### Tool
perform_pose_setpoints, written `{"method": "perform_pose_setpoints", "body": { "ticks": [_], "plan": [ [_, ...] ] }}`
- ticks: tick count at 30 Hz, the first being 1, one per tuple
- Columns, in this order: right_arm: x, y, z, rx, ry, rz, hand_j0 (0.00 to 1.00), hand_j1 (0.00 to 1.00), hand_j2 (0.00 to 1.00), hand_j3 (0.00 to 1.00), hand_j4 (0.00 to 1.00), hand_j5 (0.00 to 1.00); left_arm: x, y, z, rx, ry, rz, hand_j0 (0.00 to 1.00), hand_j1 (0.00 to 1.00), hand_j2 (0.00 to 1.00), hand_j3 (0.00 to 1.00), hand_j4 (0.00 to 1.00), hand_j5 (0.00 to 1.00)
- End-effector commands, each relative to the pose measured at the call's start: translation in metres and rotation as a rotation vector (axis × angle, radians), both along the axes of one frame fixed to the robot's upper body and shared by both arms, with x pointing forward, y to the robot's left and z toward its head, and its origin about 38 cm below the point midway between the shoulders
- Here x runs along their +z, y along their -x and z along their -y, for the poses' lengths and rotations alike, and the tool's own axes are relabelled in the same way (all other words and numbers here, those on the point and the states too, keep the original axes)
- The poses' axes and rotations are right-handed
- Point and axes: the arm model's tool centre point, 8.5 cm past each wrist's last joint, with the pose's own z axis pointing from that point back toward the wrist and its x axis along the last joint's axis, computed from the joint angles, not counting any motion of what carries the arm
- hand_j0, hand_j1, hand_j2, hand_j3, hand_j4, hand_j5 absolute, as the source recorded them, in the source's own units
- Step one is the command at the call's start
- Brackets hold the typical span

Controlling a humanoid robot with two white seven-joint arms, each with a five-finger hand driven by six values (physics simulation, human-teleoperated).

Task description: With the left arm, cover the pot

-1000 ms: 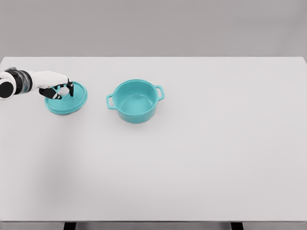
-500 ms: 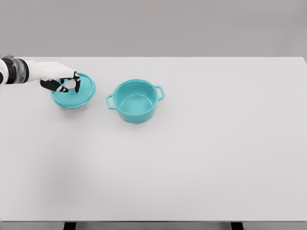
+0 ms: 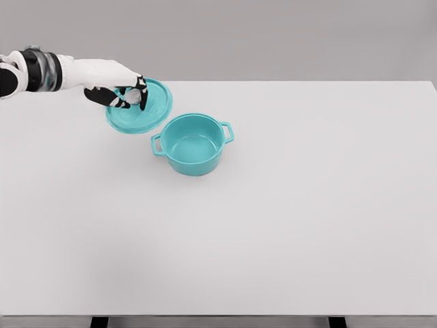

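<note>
Lid carried rightward since earlier, clamped in left robot hand, up-left of pot

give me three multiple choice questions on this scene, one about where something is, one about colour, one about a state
1. Where is the lid relative to the pot?
A. to the pot's upper left in the picture
B. seated on the pot's rim
C. far right on the table

2. What colour are the pot and lid?
A. red
B. teal
C. black

3. What is the left hand doing?
A. resting open on the table
B. gripping the pot's handle
C. holding the lid with its fingers closed on it

Answers:
1. A, the lid sits up and left of the pot, not over its opening.
2. B, both show the same teal.
3. C, the dark fingers wrap the lid's middle, and the pot is uncovered.
</note>
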Motion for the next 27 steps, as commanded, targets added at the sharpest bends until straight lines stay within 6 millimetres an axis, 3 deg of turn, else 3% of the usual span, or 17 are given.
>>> {"method": "perform_pose_setpoints", "body": {
  "ticks": [1,6,14,22,27],
  "plan": [
    [0.000,0.000,0.000,0.000,0.000,0.000,1.00,1.00,1.00,1.00,1.00,1.00,0.000,0.000,0.023,-0.042,0.031,-0.008,0.44,0.44,0.44,0.44,0.44,0.44],
    [0.000,0.000,0.000,0.000,0.000,0.000,1.00,1.00,1.00,1.00,1.00,1.00,-0.003,0.001,0.058,-0.104,0.057,-0.016,0.44,0.44,0.44,0.44,0.44,0.44],
    [0.000,0.000,0.000,0.000,0.000,0.000,1.00,1.00,1.00,1.00,1.00,1.00,-0.011,0.021,0.086,-0.202,0.061,-0.027,0.46,0.46,0.46,0.46,0.46,0.46],
    [0.000,0.000,0.000,0.000,0.000,0.000,1.00,1.00,1.00,1.00,1.00,1.00,-0.031,0.028,0.085,-0.211,0.036,-0.067,0.48,0.48,0.48,0.48,0.48,0.48],
    [0.000,0.000,0.000,0.000,0.000,0.000,1.00,1.00,1.00,1.00,1.00,1.00,-0.032,0.028,0.084,-0.209,0.031,-0.070,0.49,0.49,0.49,0.49,0.49,0.49]
  ]
}}
